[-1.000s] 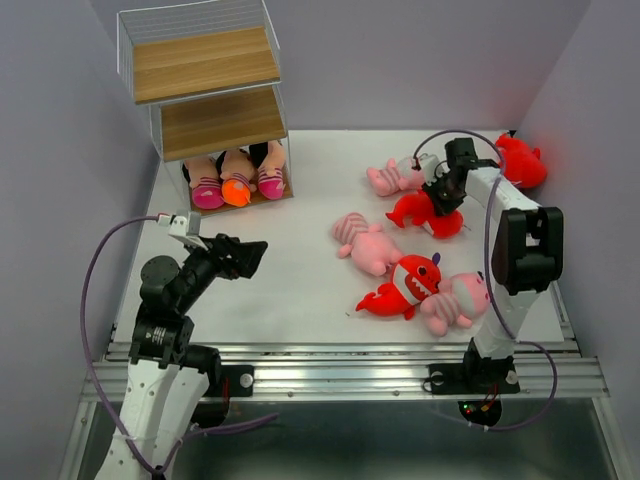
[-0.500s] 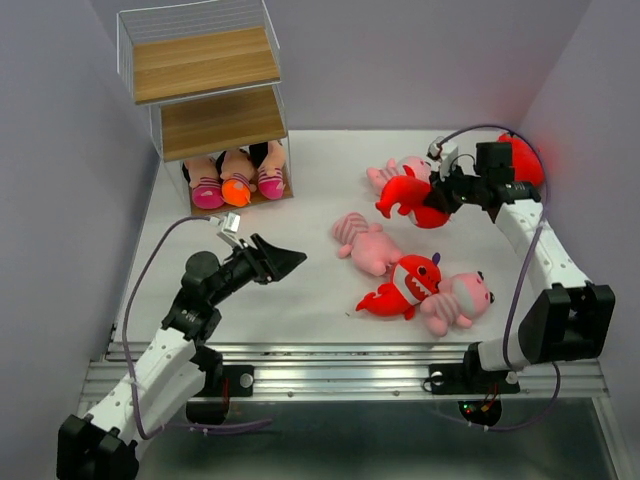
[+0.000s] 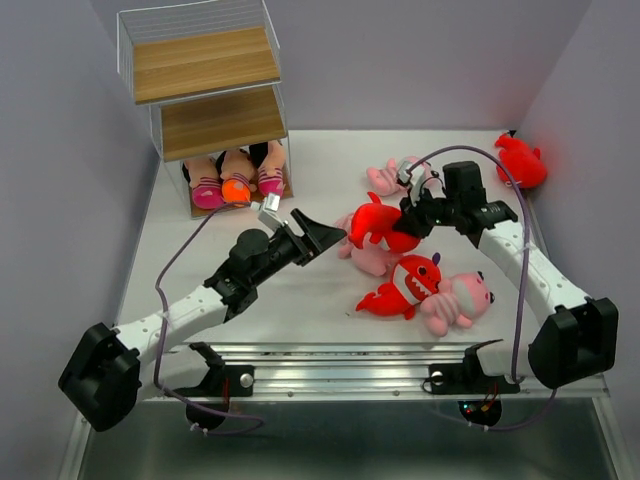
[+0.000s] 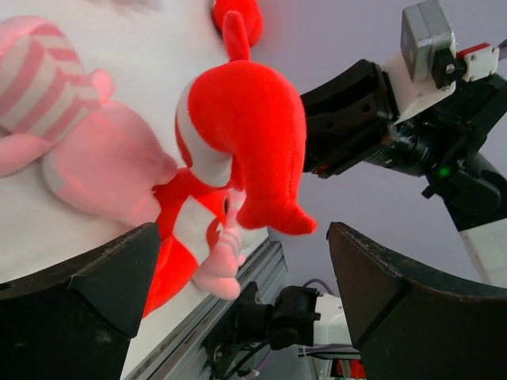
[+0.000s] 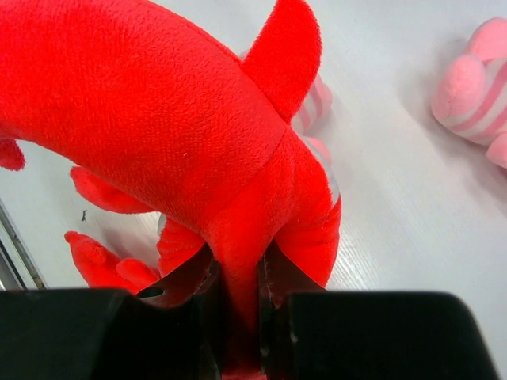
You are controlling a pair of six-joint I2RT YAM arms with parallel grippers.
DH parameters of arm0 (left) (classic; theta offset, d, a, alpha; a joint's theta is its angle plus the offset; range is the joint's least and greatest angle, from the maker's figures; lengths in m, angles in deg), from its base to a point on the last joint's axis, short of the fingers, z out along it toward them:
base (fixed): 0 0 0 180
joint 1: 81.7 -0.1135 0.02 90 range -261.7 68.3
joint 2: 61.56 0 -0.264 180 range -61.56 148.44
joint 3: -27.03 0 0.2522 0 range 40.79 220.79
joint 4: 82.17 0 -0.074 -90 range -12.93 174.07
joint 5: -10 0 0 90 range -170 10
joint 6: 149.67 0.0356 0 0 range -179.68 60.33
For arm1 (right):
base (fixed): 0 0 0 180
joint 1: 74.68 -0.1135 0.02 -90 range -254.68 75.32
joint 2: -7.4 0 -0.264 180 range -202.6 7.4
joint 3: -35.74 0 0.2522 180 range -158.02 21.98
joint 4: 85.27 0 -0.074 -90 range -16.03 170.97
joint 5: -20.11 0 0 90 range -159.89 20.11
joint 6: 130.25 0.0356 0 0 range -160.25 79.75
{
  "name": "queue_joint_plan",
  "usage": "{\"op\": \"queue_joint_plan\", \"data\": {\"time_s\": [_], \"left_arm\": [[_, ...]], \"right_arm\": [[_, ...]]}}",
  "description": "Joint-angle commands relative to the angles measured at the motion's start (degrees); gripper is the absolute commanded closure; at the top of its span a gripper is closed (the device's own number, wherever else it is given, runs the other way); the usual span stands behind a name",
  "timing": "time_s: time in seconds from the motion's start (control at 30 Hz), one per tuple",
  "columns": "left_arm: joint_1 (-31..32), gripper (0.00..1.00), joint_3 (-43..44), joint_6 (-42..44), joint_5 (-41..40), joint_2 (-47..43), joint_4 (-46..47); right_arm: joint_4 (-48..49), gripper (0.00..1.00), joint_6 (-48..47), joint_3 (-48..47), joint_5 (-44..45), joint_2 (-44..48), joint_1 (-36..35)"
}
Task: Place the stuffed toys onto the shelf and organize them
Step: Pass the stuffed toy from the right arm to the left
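Plainly the step in hand is a pass from one arm to the other, so I judge it by how cleanly the toy can change grips. My right gripper [image 3: 417, 217] is pinched tight on the head end of a red shark [image 3: 377, 224], which hangs in the air over the middle of the table [image 3: 300, 185], above a pink striped animal [image 3: 369, 262] lying there. My left gripper [image 3: 320, 231] is spread wide and empty, its jaws pointed at the shark's body and just short of it; in the left wrist view the plush sits between the two fingers without touching either. To do this well I should bring the left jaws around the thick middle of the body, not the fin or the drooping tail, since soft plush will squash and slide out of a shallow bite. The right should let go only once the left has closed firmly. I should also hold the shark high enough that it does not drag the pink animal below. From there the shelf [image 3: 220, 122] at the far left is within my left arm's side; its bottom tier holds three dolls [image 3: 236, 182], and the two boards above are bare.
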Motion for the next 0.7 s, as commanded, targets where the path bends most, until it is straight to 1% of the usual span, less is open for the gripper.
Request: {"op": "queue_joint_plan", "data": {"time_s": [0.0,0.13,0.3,0.4,0.47,0.5,0.53,0.6,0.63,0.67], "left_arm": [[2.2,0.02,6.1,-0.1,-1.5,3.4,6.9],[5.1,0.02,8.7,0.0,-1.2,7.5,7.6],[7.0,0.02,12.0,0.3,-2.4,12.4,7.7],[7.9,0.04,13.5,1.0,-2.7,14.7,7.7],[8.1,0.13,14.9,1.9,-3.0,15.5,7.6],[8.5,0.19,15.3,2.3,-3.1,16.3,7.7],[8.7,0.38,15.8,3.6,-3.2,16.5,7.7],[8.8,0.55,16.0,4.8,-3.2,16.7,8.2],[8.8,0.77,16.0,6.6,-3.3,16.6,8.2],[8.9,0.85,15.8,7.7,-3.3,16.1,8.2]], "right_arm": [[2.3,0.99,-0.7,1.4,1.2,4.6,-1.6],[2.9,0.99,-1.4,3.3,2.2,6.3,-2.1],[2.8,0.98,-2.4,4.2,1.8,8.2,-3.2],[2.6,0.96,-3.0,4.6,1.5,9.0,-3.7],[2.4,0.94,-3.5,4.9,1.3,9.4,-4.2],[2.3,0.93,-3.6,5.0,1.3,9.4,-4.2],[2.1,0.92,-3.8,5.3,1.3,9.4,-4.2],[1.7,0.90,-4.0,5.5,1.3,9.4,-4.2],[1.7,0.88,-4.0,5.6,1.3,9.5,-4.2],[1.6,0.84,-4.0,5.7,1.3,9.6,-4.2]]}}
